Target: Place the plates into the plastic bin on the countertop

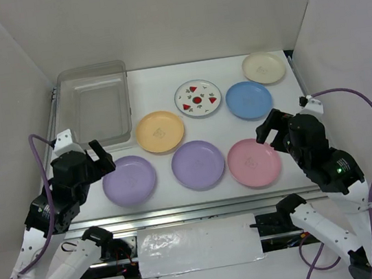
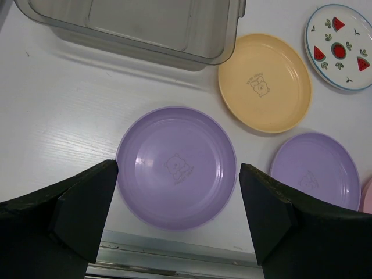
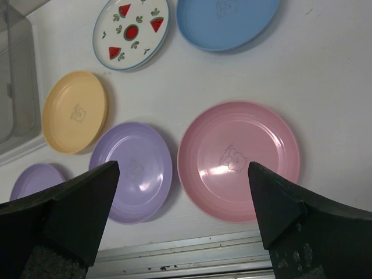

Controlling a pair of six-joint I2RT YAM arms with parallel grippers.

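Seven plates lie on the white countertop (image 1: 152, 92): two lilac (image 1: 129, 180) (image 1: 198, 164), pink (image 1: 254, 162), yellow-orange (image 1: 160, 130), watermelon-marked white (image 1: 197, 98), blue (image 1: 249, 99), cream (image 1: 263, 67). The clear plastic bin (image 1: 95, 104) stands empty at the back left. My left gripper (image 1: 98, 159) is open, above and just left of the left lilac plate (image 2: 176, 167). My right gripper (image 1: 271, 129) is open, above and right of the pink plate (image 3: 238, 160). The second lilac plate (image 3: 133, 171) shows in the right wrist view too.
White side walls (image 1: 1, 103) close in left, right and back. A metal rail (image 1: 196, 211) runs along the countertop's front edge. The bin's near wall (image 2: 145, 49) lies just beyond the left lilac plate.
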